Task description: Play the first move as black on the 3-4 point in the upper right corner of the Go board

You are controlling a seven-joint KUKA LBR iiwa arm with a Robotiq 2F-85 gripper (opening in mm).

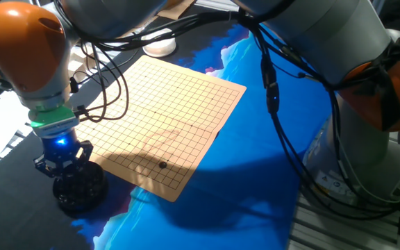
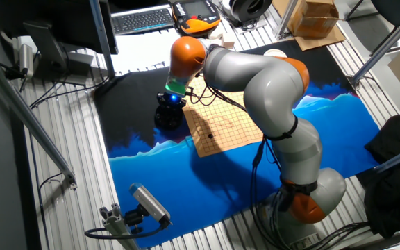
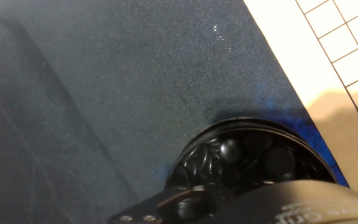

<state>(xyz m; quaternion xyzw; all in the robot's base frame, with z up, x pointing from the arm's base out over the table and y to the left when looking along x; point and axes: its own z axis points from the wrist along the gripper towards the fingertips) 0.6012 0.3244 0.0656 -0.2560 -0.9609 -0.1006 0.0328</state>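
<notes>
One small black stone (image 1: 162, 165) lies on the wooden Go board (image 1: 172, 104), near the board's corner closest to this fixed camera; the other fixed view shows the stone (image 2: 210, 135) too. My gripper (image 1: 68, 175) hangs off the board's left edge, right above the round black bowl (image 1: 80, 189) of stones. In the hand view the bowl (image 3: 253, 158) sits at the bottom, full of glossy black stones. Dark, blurred parts of the hand cover its near rim. The fingertips are hidden, so I cannot tell whether they hold anything.
The board rests on a blue cloth (image 1: 255, 180) with a dark mat (image 3: 104, 93) beside it. A white bowl (image 1: 160, 46) stands beyond the board's far edge. Cables (image 1: 273, 90) hang from the arm over the board's left side.
</notes>
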